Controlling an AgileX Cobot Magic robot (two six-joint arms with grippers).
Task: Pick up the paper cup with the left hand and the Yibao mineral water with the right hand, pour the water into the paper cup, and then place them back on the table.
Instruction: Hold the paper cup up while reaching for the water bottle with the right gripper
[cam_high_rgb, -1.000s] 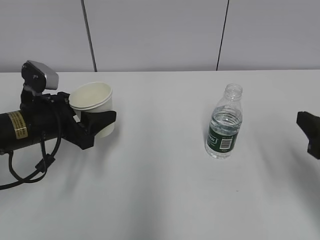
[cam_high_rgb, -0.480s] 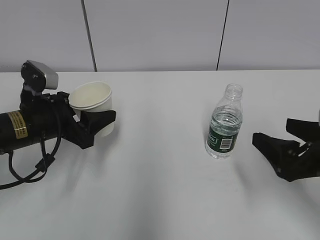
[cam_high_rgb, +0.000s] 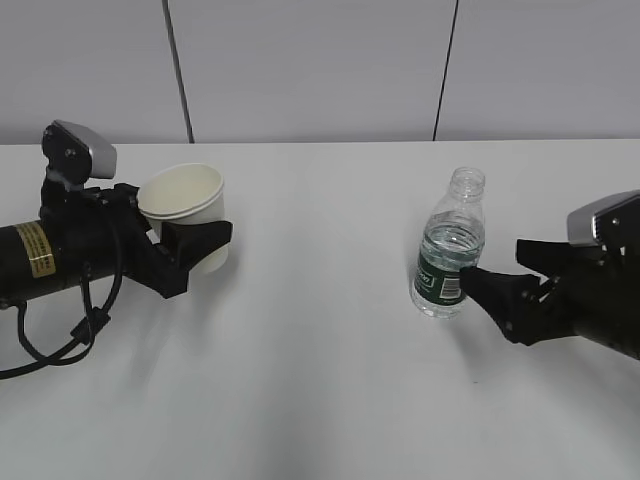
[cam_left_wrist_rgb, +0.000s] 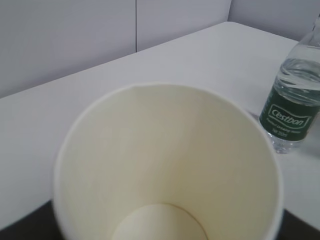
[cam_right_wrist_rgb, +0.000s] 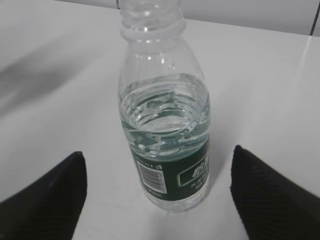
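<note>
1. exterior view: the matte white table runs back to grey wall panels. the left hand, a black cylindrical arm with a yellow sticker and a grey camera block, has its fingers clamped around the paper cup, a plain white tapering cup with a rolled rim, upright at the left. the yibao mineral water, a clear ribbed plastic bottle with a capless neck and a dark green label band, stands on the table right of centre. the right hand has its black fingers spread wide, tips just beside the bottle's lower body; i cannot tell whether one touches it

2. left wrist view: the cup's smooth cream inside fills the frame, round bottom visible and dry. the bottle stands at the right edge, well apart

3. right wrist view: two textured black fingertips stand either side of the bottle without gripping it; water reaches roughly half height

4. against a second ago: the right hand has come in from the right edge up to the bottle; cup, bottle and left hand are unmoved
</note>
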